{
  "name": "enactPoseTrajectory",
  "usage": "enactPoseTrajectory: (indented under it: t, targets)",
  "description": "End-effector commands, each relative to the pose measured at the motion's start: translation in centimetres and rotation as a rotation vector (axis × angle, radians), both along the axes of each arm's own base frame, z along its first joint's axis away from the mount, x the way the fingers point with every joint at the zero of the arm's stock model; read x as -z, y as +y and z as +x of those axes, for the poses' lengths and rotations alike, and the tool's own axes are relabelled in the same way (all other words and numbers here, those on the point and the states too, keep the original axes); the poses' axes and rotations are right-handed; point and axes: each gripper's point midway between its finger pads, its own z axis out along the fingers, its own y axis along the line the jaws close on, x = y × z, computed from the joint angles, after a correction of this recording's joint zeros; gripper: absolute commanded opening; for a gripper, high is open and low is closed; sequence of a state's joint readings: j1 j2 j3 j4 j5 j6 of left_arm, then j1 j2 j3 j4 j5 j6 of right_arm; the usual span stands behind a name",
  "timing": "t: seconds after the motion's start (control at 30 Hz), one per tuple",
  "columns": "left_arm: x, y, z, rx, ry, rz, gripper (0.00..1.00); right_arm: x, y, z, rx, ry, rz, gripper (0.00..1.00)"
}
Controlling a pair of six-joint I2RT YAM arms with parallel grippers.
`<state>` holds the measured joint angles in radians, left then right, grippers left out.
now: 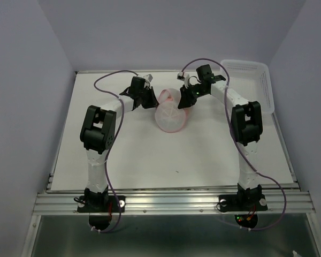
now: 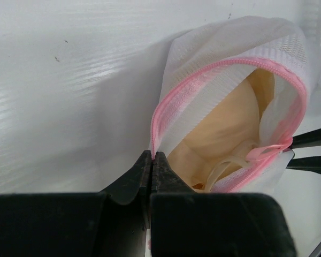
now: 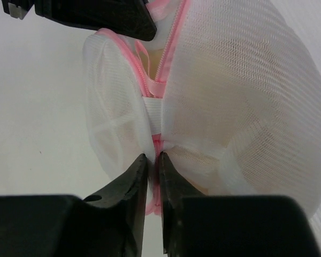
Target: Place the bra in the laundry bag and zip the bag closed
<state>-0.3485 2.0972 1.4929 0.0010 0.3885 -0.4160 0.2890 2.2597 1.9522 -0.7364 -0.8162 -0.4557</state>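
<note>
Bra (image 2: 224, 134): soft peach-beige fabric garment with a rounded cup and pale looped strap, lodged inside the laundry bag (image 1: 170, 116), a small translucent white mesh pouch with pink zipper trim

Location: bag rests on the white counter (image 1: 150, 155), toward 12 o'clock of its middle; a rigid white perforated plastic basket (image 1: 251, 75) stands apart at 2 o'clock

Left gripper (image 2: 152, 158): jaws pressed together, pinching the pink trim at one end of the mouth, at the bag's 10 o'clock in the overhead view; the bra shows through the gaping mouth at 2 o'clock of these tips

Right gripper (image 3: 152, 159): jaws nearly together with pink trim between them, judged clamped on the bag's opposite end at its 2 o'clock; whether it has the pull tab cannot be told

Step in hand: closing the zip; the bra is in, the mouth is unzipped

Next move calls for: a firm hold on the slider, drawn along the pink track while the other end is kept taut, strap tucked clear of the teeth
</note>
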Motion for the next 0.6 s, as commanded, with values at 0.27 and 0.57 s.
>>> enactPoseTrajectory:
  t: [0.27,0.57]
  targets:
    - [-1.5,0.6,0.9,0.001,-0.060,0.044,0.00,-7.9,1.5,0.4,0.083,-0.015,0.149,0.01]
    - [-1.8,0.5,0.0,0.023,-0.073,-0.002,0.00,-12.8,-2.9,1.1,0.260,0.035,0.336,0.01]
